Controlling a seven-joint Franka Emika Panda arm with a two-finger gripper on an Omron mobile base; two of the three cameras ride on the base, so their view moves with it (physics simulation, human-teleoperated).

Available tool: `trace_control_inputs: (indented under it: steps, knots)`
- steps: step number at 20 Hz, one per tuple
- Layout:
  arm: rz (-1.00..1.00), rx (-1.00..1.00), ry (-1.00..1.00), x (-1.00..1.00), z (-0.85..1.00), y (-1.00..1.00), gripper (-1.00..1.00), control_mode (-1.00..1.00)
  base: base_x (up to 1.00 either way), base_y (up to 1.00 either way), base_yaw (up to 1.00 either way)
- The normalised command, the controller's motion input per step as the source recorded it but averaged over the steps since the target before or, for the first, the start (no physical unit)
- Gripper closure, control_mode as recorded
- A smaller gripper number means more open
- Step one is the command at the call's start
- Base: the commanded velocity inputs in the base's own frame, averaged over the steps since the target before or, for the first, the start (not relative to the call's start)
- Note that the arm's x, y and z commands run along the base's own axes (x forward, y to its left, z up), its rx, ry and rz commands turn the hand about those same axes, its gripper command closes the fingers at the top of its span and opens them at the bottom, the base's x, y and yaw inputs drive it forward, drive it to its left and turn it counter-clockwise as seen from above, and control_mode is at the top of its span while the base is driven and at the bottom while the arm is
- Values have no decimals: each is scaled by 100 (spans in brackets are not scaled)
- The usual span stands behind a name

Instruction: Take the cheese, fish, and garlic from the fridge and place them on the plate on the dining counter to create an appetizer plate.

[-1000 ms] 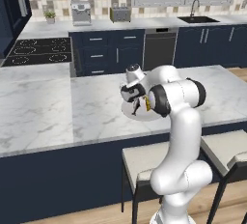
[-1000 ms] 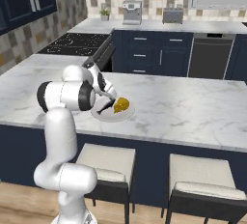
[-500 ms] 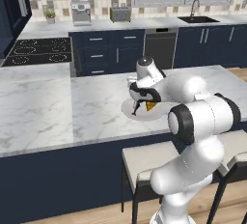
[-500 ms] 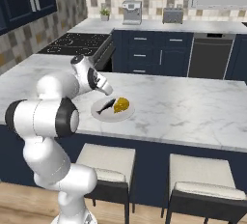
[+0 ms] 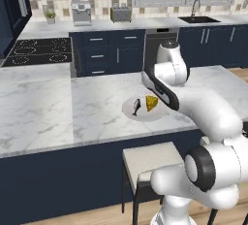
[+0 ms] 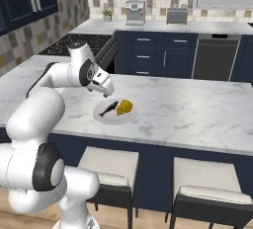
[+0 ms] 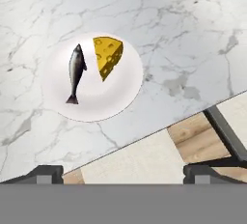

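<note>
The plate (image 7: 91, 107) sits on the dining counter (image 7: 183, 35) near its front edge. On it lie the yellow cheese (image 7: 108, 56) wedge and, to its left, the dark fish (image 7: 75, 72). My gripper (image 7: 123, 175) hovers above them, open, with nothing between its fingertips (image 7: 46, 172). From the right base view the gripper (image 6: 105, 92) hangs just above the far left rim of the plate (image 6: 129, 118), next to the fish (image 6: 109, 108) and cheese (image 6: 123, 107). The left base view has the plate (image 5: 140, 117), fish (image 5: 137, 105) and cheese (image 5: 151, 103) beside my arm. Garlic and fridge are out of view.
Two cream-cushioned stools (image 6: 107, 166) (image 6: 212, 186) stand under the counter's front edge. Behind the dining counter (image 5: 43, 112) run navy cabinets with a cooktop (image 5: 38, 52), a coffee machine (image 5: 81, 11), a toaster (image 5: 120, 13) and a sink (image 5: 198, 19).
The arm has swung round and the gripper has lifted off the plate, leaving the fish lying beside the cheese. The jaws have spread slightly wider.
</note>
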Motion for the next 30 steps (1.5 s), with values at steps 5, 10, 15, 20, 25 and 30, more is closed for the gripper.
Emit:
trace_control_inputs:
  steps: [5,10,15,20,25,30]
  knots:
    - [1,0,17,-84,24,-23,-100,-100,0,0,0]
    - [0,0,0,0,0,0,-100,100,-79,-15,-9]
    - [0,0,0,0,0,0,-100,100,-75,-59,-52]
    - [0,0,0,0,0,0,-100,100,-2,-63,-72]
    - [0,0,0,0,0,0,-100,100,0,-82,-73]
    - [0,0,0,0,0,0,-100,100,45,-98,-53]
